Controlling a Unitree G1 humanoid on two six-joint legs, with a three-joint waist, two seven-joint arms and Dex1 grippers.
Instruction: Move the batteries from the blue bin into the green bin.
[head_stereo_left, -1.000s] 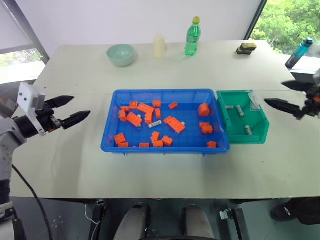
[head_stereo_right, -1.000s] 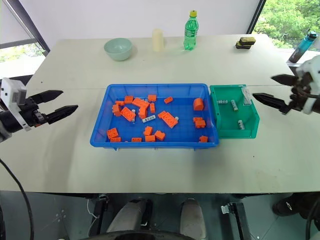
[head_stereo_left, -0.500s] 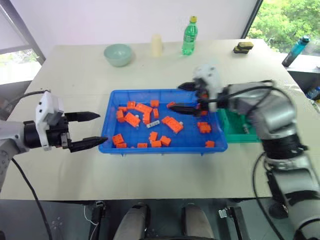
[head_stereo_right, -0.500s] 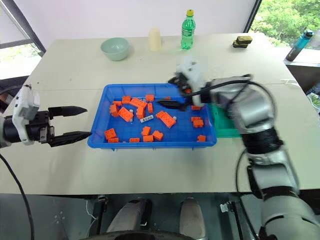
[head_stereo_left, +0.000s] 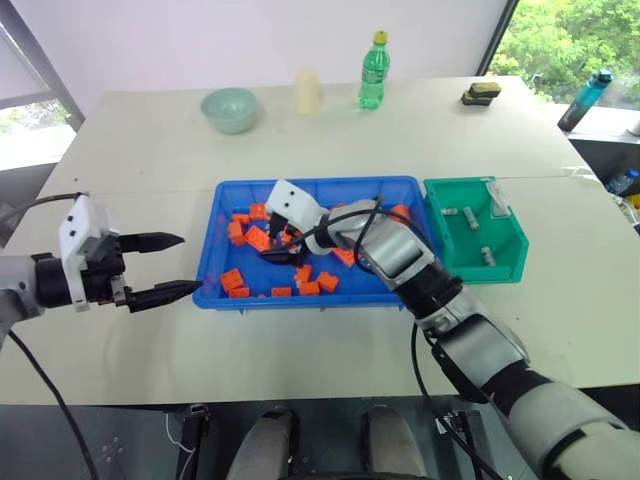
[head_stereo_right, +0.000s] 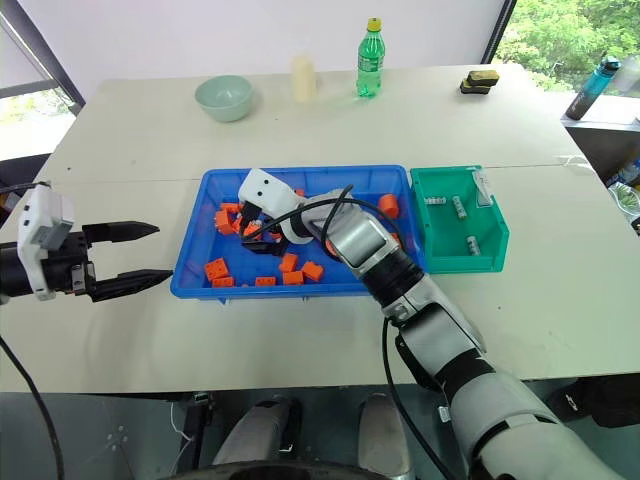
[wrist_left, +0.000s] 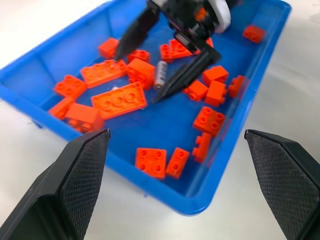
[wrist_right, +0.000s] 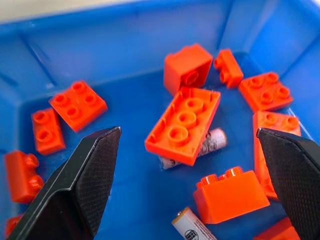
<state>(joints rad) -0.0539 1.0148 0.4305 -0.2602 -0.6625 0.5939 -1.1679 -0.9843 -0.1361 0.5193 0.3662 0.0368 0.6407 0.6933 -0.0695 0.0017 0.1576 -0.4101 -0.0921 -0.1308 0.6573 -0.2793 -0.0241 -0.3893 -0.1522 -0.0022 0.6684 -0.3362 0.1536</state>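
Right gripper poised over a battery in the blue bin; nothing held.

Nearest, the left gripper (head_stereo_left: 165, 268) waits, fingers apart and empty, just outside the blue bin (head_stereo_left: 320, 301), leaving room to work. The right gripper (wrist_left: 161, 67), jaws wide and empty, straddles a battery (wrist_left: 160, 75) among the orange bricks (wrist_right: 183, 124), presumably to pinch it. Further batteries (head_stereo_left: 486, 255) lie in the green bin (head_stereo_left: 512, 265) beyond. A second earlier the right gripper hung past the green bin.
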